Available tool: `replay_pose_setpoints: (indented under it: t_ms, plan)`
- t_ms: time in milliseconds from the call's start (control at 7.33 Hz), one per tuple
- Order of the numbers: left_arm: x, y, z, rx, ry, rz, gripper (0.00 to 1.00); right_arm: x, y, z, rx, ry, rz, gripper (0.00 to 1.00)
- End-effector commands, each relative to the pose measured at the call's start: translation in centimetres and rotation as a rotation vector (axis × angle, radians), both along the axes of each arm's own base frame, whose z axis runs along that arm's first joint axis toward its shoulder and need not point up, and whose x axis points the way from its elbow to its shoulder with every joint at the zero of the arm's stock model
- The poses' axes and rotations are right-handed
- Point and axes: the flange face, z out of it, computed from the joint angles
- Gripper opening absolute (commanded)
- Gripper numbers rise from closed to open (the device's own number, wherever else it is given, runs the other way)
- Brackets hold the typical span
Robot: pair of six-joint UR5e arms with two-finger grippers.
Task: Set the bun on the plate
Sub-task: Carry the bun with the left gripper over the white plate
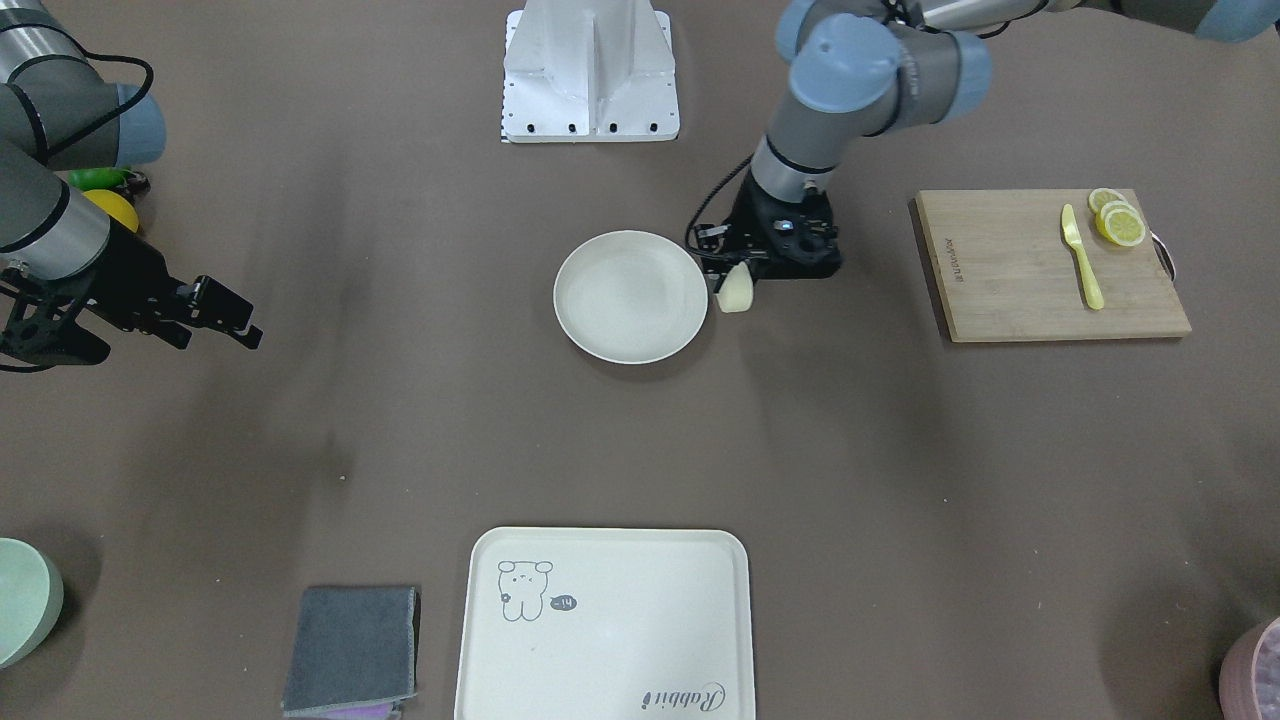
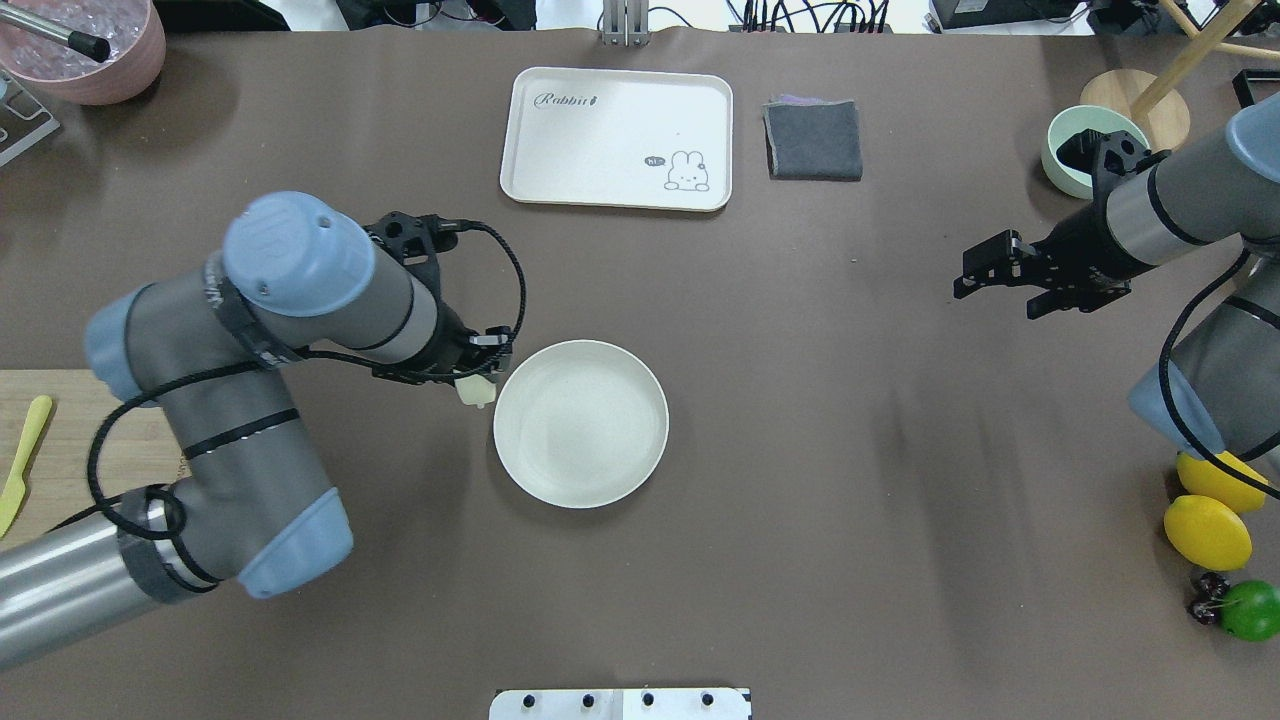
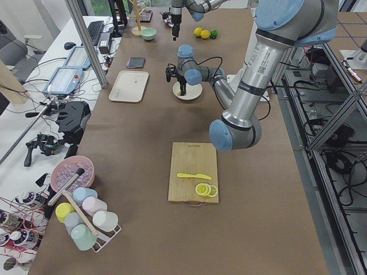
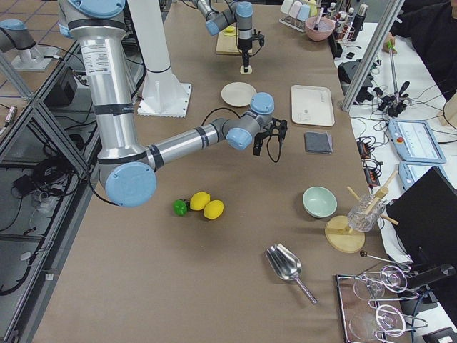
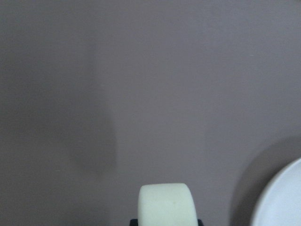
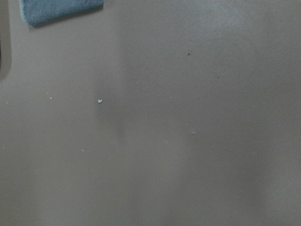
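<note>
The bun [image 1: 735, 291], a small cream lump, is held in my left gripper [image 1: 737, 275], which is shut on it and points down. It hangs just outside the rim of the round cream plate [image 1: 630, 296], on the cutting-board side. Seen from overhead, the bun [image 2: 476, 390] sits right beside the plate [image 2: 580, 423] under the left gripper [image 2: 478, 378]. The left wrist view has the bun [image 5: 164, 205] at the bottom and the plate's rim [image 5: 282, 202] at the lower right. My right gripper [image 2: 995, 290] hovers far off, open, nothing in it.
A rabbit-print tray [image 2: 617, 138] and a folded grey cloth [image 2: 813, 139] lie at the far side. A cutting board [image 1: 1050, 265] carries lemon slices [image 1: 1118, 220] and a yellow knife [image 1: 1082, 257]. A pale green bowl [image 2: 1070, 150], lemons [image 2: 1207, 530] and a lime [image 2: 1250, 608] sit by the right arm.
</note>
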Motion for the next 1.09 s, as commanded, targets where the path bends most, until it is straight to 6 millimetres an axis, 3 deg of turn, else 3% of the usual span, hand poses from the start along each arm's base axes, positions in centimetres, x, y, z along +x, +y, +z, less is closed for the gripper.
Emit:
replay_pose_setpoints:
  t_ms: [0,273,682,818,955]
  plan:
    - [6.9,0.8,-3.3,-0.015,-0.011,0.016,0.46,1.4,0.0,0.7,0.004,0.008,0.012,1.00]
    - [8.8,2.4,-2.3,-0.019,-0.026,0.048,0.49,1.4,-0.1,0.6,0.005,0.008,0.013,1.00]
    - [9.8,3.3,-2.1,0.003,-0.041,0.037,0.50,1.5,-0.2,0.8,0.003,0.010,0.017,1.00]
    - [10.2,3.2,-1.9,0.000,-0.046,0.036,0.61,1.4,-0.2,1.1,-0.001,0.015,0.017,1.00]
    - [10.6,3.0,-2.1,0.000,-0.048,0.037,0.65,1.4,-0.3,1.1,-0.002,0.017,0.018,1.00]
